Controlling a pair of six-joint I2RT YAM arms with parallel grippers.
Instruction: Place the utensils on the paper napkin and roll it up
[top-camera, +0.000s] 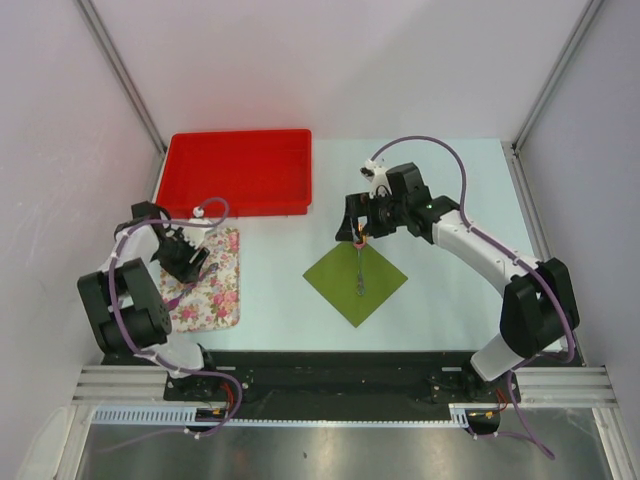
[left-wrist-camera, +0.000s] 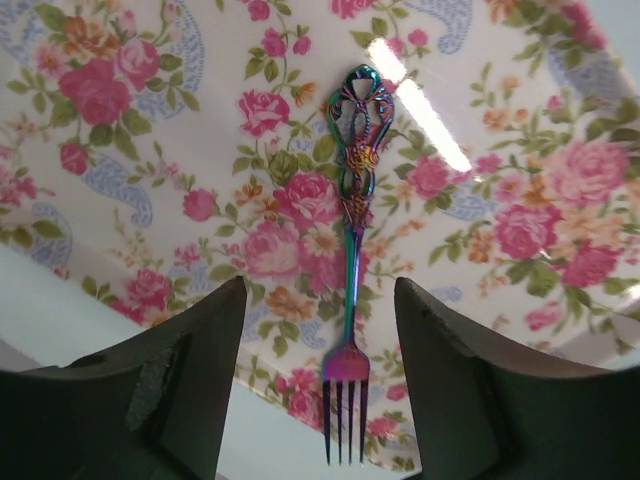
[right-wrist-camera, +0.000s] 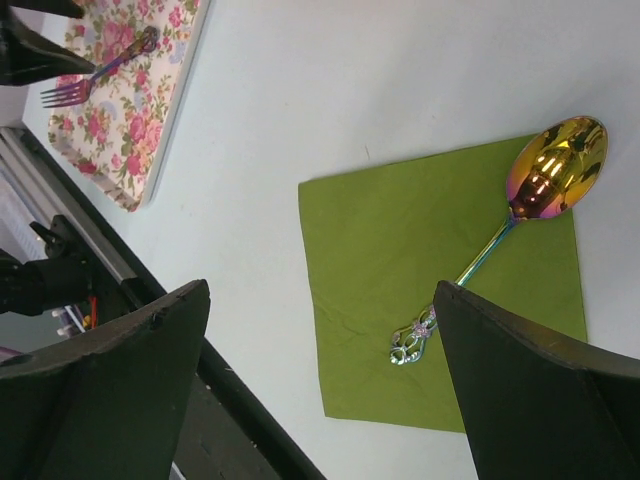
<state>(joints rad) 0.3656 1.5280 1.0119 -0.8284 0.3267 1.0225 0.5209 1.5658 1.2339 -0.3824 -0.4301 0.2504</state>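
The olive-green paper napkin (top-camera: 356, 283) lies flat as a diamond at the table's middle; it also shows in the right wrist view (right-wrist-camera: 400, 250). A spoon (right-wrist-camera: 520, 205) with a shiny golden bowl and an ornate handle lies on it, also seen from above (top-camera: 360, 268). My right gripper (top-camera: 358, 234) (right-wrist-camera: 320, 295) hovers open and empty above the napkin's far corner. A pink-purple fork (left-wrist-camera: 352, 240) lies on the floral tray (left-wrist-camera: 150, 150), tines toward my left gripper (left-wrist-camera: 320, 290). That gripper (top-camera: 188, 262) is open, its fingers either side of the fork's tines without touching them.
A red tray (top-camera: 240, 170) stands at the back left, just beyond the floral tray (top-camera: 215, 290). The floral tray, the fork (right-wrist-camera: 95, 80) and the left gripper's finger (right-wrist-camera: 30, 50) show at the top left of the right wrist view. A black rail (top-camera: 330, 375) runs along the near edge.
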